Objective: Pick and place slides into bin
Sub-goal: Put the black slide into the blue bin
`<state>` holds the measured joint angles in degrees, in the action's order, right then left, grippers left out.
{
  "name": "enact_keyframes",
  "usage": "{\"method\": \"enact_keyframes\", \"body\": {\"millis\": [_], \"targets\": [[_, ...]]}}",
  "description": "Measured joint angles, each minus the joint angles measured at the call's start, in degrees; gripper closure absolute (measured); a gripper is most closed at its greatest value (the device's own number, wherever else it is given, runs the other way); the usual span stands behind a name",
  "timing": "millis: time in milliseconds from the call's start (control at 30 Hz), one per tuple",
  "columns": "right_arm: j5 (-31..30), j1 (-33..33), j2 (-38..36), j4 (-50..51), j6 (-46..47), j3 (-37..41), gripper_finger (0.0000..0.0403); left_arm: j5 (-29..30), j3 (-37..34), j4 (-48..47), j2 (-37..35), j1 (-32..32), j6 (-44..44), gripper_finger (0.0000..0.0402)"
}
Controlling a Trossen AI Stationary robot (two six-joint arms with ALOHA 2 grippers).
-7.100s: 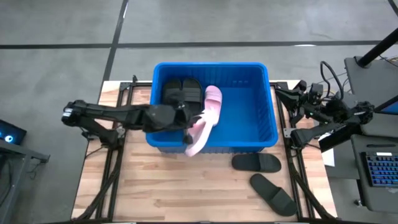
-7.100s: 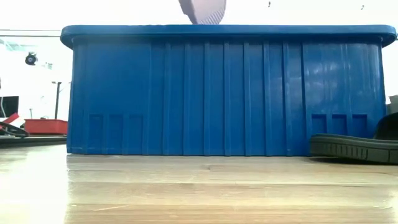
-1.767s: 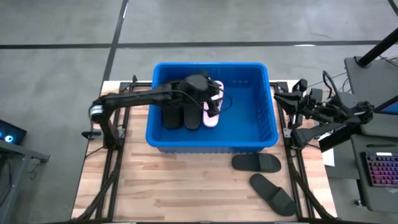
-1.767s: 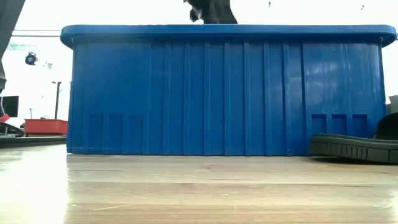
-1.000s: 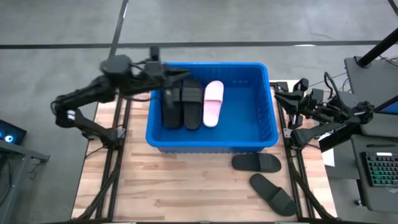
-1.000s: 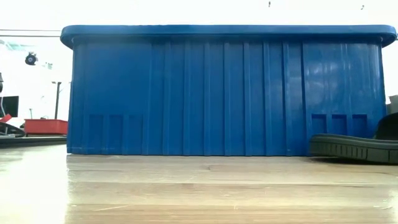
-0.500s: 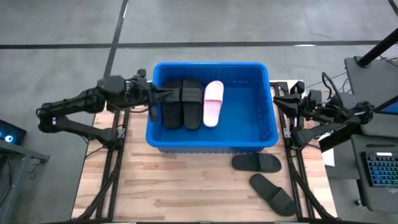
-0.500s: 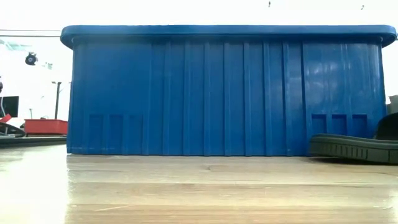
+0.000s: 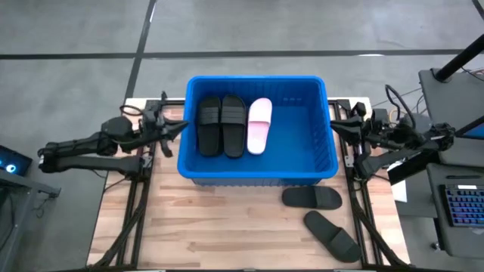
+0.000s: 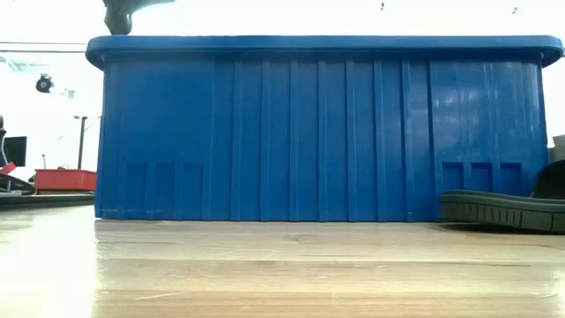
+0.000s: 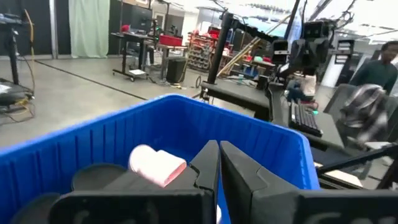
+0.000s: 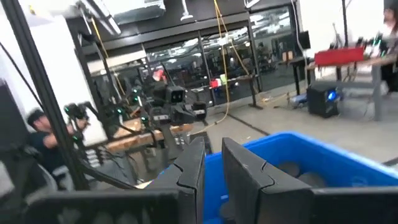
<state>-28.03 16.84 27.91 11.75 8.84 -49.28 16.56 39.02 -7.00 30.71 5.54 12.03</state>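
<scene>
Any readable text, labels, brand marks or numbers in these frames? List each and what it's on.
None can be read.
Blue bin: walls show ribs and recessed panels only, no lettering.
Black slides and pink slide in the bin: no mark visible.
Two black slides on the table: no mark visible.
Keyboard beside the table: keys too small to read.
Screens and shelves in the room behind, wrist views: too blurred to read.
</scene>
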Motion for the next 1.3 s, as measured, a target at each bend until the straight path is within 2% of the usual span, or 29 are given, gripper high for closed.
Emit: {"method": "enact_keyframes", "body": {"millis": [200, 333, 500, 700, 833, 967, 1100, 1300], "targets": [[2.20, 0.02, 3.40, -3.59, 9.43, -0.02, 0.0354, -0.15, -5.27, 0.64, -4.69, 0.00, 1.16, 0.0401], [7.39, 0.02, 9.82, -17.75, 10.27, -0.02, 0.0336, -0.18, -5.80, 1.08, -7.72, 0.00, 1.10, 0.0401], [10.49, 0.04, 20.58, -36.05, 5.35, -0.04, 0.0279, -0.44, -5.30, 2.08, -12.13, 0.00, -1.33, 0.0402], [9.81, 0.02, 31.66, -37.04, 11.17, -5.28, 0.0203, -1.27, -5.39, 2.38, -17.78, 0.00, -3.89, 0.0402], [7.66, 0.48, 38.22, -32.67, 18.19, -12.62, 0.0188, -3.11, -5.56, 2.04, -20.52, 0.00, -3.96, 0.0402], [2.20, 2.38, 44.52, -22.15, 18.76, -23.52, 0.0191, -6.53, -5.56, 1.65, -21.58, 0.00, -4.00, 0.0402], [-2.69, 4.00, 49.90, -1.86, 23.55, -36.86, 0.0197, -7.52, -5.56, 1.67, -21.82, -0.01, -3.83, 0.0402], [-3.45, 4.95, 58.18, 36.91, 48.52, -55.63, 0.0200, -8.02, -5.59, 1.41, -21.57, 0.00, -4.22, 0.0402]]}}
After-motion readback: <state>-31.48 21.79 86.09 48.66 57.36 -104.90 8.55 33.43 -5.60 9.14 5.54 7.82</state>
